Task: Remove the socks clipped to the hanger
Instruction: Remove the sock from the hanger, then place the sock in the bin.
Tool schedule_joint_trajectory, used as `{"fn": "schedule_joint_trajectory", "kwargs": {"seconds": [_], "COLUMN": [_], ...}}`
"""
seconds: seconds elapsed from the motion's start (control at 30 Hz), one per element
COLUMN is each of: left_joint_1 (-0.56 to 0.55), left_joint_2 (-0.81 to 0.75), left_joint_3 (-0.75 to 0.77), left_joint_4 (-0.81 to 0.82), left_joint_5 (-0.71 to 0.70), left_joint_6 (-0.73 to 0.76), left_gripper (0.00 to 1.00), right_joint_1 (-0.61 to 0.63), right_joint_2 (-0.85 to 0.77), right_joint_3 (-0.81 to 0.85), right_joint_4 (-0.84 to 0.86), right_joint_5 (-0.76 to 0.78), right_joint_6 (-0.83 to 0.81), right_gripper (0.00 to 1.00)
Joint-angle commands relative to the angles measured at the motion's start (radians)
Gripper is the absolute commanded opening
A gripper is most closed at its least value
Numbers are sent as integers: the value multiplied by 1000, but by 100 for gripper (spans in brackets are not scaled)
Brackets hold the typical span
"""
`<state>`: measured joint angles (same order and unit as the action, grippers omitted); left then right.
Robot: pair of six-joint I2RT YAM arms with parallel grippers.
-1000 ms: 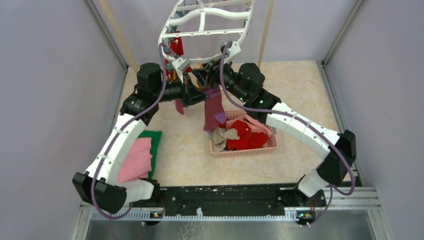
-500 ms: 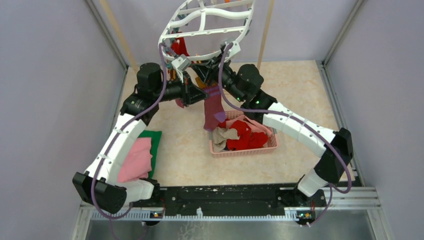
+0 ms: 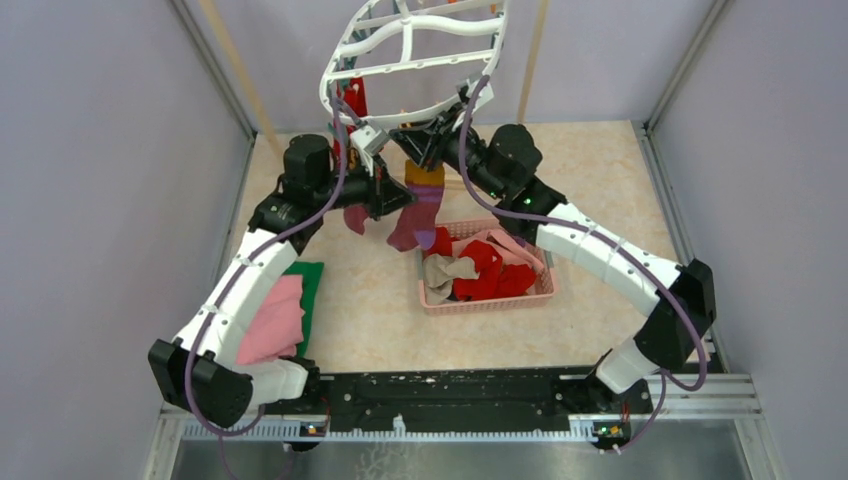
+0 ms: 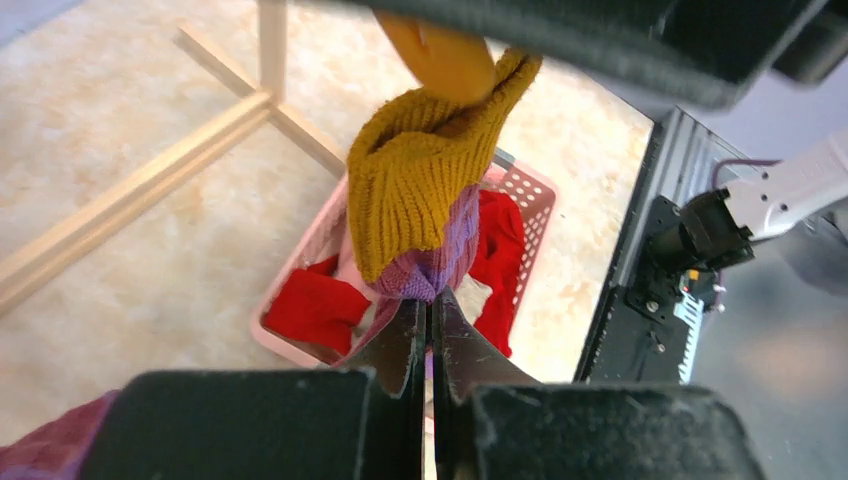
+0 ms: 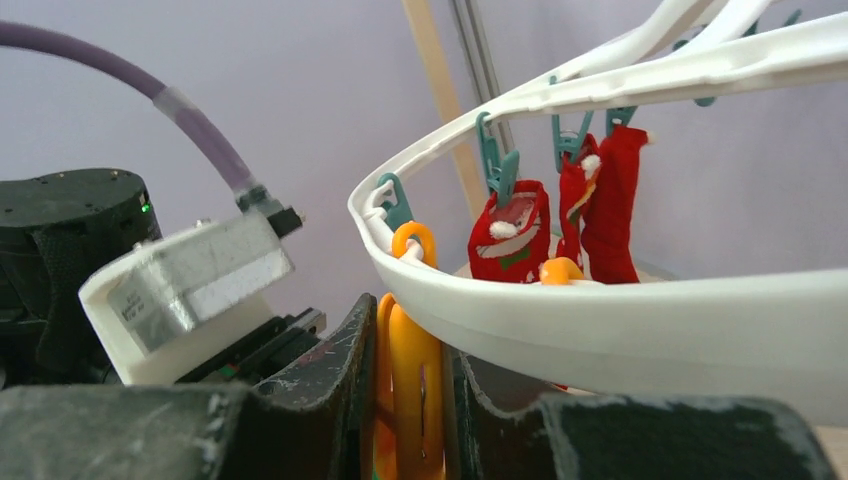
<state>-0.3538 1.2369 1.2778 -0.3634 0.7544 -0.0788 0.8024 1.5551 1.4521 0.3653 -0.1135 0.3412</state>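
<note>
Landmark: hanger [image 3: 407, 67], a white oval ring hung above the far end of the table; every place below is given from it.
Sock in hand: yellow-cuffed sock [image 3: 420, 205], maroon and purple. It is off the hanger's near rim, and the left wrist view shows its cuff loose, free of the orange clip [image 4: 440, 55].
Left gripper [image 4: 430, 322]: below the hanger's near rim, fingers closed and pinching the purple fabric just under the cuff.
Right gripper [image 5: 410, 385]: directly under the near rim, jaws pressed against both sides of the orange clip.
Still clipped: red socks [image 5: 515, 235] on teal clips [image 5: 497, 160] at the left end of the ring. A dark maroon sock [image 3: 355, 215] also hangs below the hanger's left end.
Already off: loose red and grey socks [image 3: 490, 270] lie in the pink basket [image 3: 485, 300], on the table below and nearer than the hanger.
Other stock: folded cloths [image 3: 275, 315], pink on green, well to the near left of the hanger.
Progress: judged partway. The basket holds several socks, several more hang, and this one is gripped and already free of the clip.
Remaining for this sock: it probably needs only to be carried to the basket and dropped in.
Change over the last half second: the sock hung straight down and now slants to the left. The right wrist has risen closer under the rim, and the hanger has hardly shifted.
</note>
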Motion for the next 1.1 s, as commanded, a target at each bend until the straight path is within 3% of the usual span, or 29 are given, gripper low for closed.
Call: {"fn": "schedule_joint_trajectory", "kwargs": {"seconds": [0.0, 0.27, 0.4, 0.83, 1.07], "left_joint_1": [-44, -96, -136, -307, -373], "left_joint_2": [-3, 5, 94, 513, 629], "left_joint_3": [-69, -269, -291, 118, 283], "left_joint_4": [70, 159, 218, 228, 274], "left_joint_5": [71, 141, 148, 117, 64], "left_joint_6": [-22, -159, -217, -152, -87], "left_gripper": [0, 0, 0, 0, 0], "right_joint_1": [-25, -28, -28, -29, -28], "right_joint_2": [-79, -94, -93, -125, -146], "right_joint_3": [-9, -7, -1, -7, -14], "right_joint_4": [5, 12, 12, -21, -57], "right_joint_5": [-29, -39, -52, -57, -48], "right_joint_6": [24, 41, 57, 71, 52], "right_gripper": [0, 0, 0, 0, 0]}}
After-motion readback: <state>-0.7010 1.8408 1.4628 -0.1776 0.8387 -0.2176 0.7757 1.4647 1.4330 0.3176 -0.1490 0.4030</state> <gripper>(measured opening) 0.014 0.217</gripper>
